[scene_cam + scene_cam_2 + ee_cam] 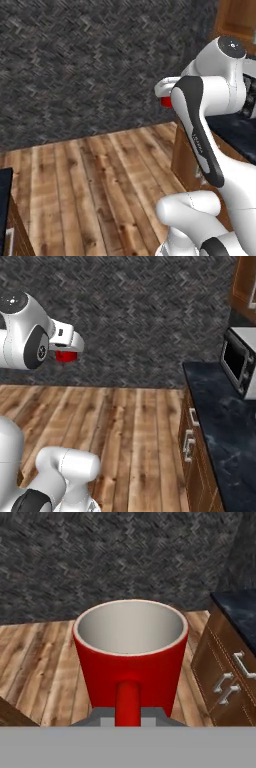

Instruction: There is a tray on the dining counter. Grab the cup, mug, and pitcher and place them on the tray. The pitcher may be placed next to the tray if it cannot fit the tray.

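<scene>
Red mug (pixel 131 662) sits nearest my hand camera, upright, white inside facing up, its handle (pixel 128 702) running down at 6 o'clock into my gripper (pixel 128 716); my jaws are nearly shut and clamped on that handle, so the mug is carried in the air over the plank floor (pixel 45 657), not resting on anything. In the left base view a sliver of red shows at 9 o'clock of my forearm; in the right base view the mug (pixel 65 356) hangs under the white hand at roughly 10 o'clock. Risk, as I judge it: a grip on the handle alone leaves the body free to pivot, so a fast swing or a base jolt could tilt it or slip it out, dropping it on the floor. Hand view gives the grip and the empty interior, which the base views hide. Right base view gives a black marbled counter (pixel 220 406) with a microwave (pixel 240 361) at 3 o'clock; no tray visible, so the placement target is yet to be found.
</scene>
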